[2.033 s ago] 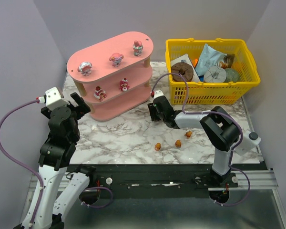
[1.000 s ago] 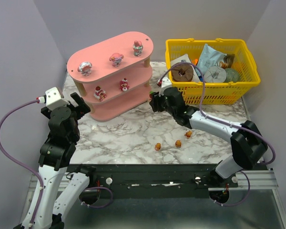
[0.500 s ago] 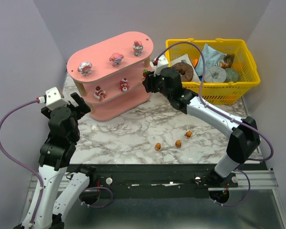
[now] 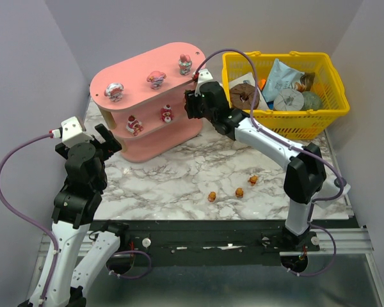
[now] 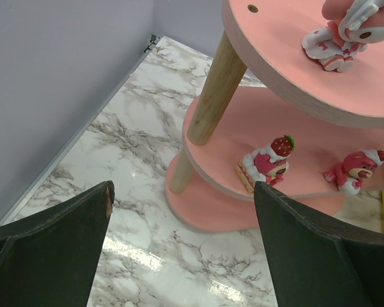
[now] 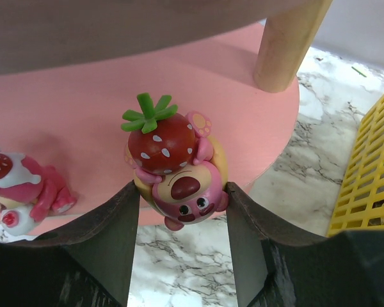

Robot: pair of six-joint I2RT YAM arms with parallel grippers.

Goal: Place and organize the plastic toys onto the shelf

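Item: strawberry-bear toy [image 6: 176,160]. We are pinching it between the right gripper [image 6: 182,190] fingers, at the edge of the shelf [image 6: 64,109] middle board (another pink toy [image 6: 25,185] is sitting to this gripper's left). We are holding the left gripper [image 5: 182,188] spread wide, with the shelf lying ahead of it.

Shelf's right end tight; front desk open.
Right gripper [image 4: 191,105] and its arm fill the gap between shelf [image 4: 147,77] and basket [image 4: 285,125], with a bear toy [image 6: 179,166] pinched in the jaws at the middle board's edge. Bare board lies ahead between the seated toy [image 6: 25,185] on the left and the post [image 6: 288,45] on the right, top board close overhead. Left gripper [image 5: 179,256], jaws wide, faces the left post [image 5: 214,89] and cake toy [image 5: 265,163] across bare desk [image 4: 173,173]. Three orange toys [image 4: 240,192] dot the desk front, well apart from the shelf.
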